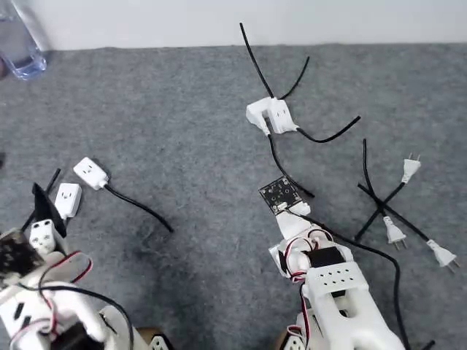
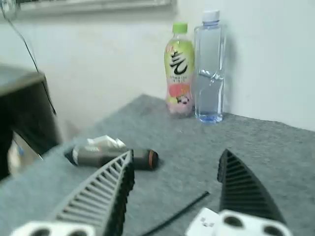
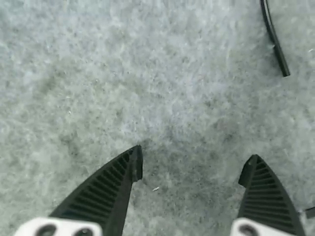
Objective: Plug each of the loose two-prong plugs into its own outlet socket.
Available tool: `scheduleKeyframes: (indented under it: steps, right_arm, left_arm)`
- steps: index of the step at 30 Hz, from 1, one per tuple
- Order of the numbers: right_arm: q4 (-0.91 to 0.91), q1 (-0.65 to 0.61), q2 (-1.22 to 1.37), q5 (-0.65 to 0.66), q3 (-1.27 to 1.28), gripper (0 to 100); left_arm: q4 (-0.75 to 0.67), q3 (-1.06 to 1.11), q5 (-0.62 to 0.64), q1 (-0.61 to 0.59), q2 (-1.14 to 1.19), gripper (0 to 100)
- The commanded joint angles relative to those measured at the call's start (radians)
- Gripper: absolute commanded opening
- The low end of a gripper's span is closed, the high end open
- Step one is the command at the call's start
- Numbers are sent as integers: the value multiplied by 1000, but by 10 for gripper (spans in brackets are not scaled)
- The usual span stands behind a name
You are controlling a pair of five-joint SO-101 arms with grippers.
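In the high view the nearest plug [image 1: 395, 233] lies on the table [image 1: 182, 109] to the right of your right arm [image 1: 336, 288], apart from it, its long axis roughly front-to-back (the left arm [image 1: 44, 292] sits by two outlet sockets [image 1: 68, 198]). Left wrist view: the left gripper [image 2: 177, 162] has its fingers spread, empty. Right wrist view: the right gripper [image 3: 195, 157] is spread too, over bare table.

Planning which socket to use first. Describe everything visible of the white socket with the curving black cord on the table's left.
The white socket is a plastic-looking block lying on the grey felt-like mat, its two-slot face up. A black cord leaves one end and curves away to a loose end. A second white socket lies close beside it. Nothing is plugged in.
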Motion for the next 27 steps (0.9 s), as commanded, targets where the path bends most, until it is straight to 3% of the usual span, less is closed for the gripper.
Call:
scheduleKeyframes:
  steps: [1,5,9,14,19,21,27]
  right_arm:
    - [-15,-33,-13,-3,-8,307]
    - [-13,-42,-12,-3,-8,307]
    - [-12,-44,-12,-3,-8,307]
    - [-12,-44,-12,-3,-8,307]
    - [-12,-45,-12,-3,-8,307]
    - [-12,-45,-12,-3,-8,307]
    - [-13,-45,-16,-3,2,307]
  left_arm:
    - [87,-186,-181,3,66,263]
    - [123,-389,-387,-77,315,263]
    - [143,-636,-618,-195,720,264]
    - [404,-1020,-827,-296,1272,262]
    - [677,-1346,-1013,-316,1679,261]
    - [756,-1428,-1073,-313,1798,261]
    - [763,-1457,-1188,-310,2041,264]
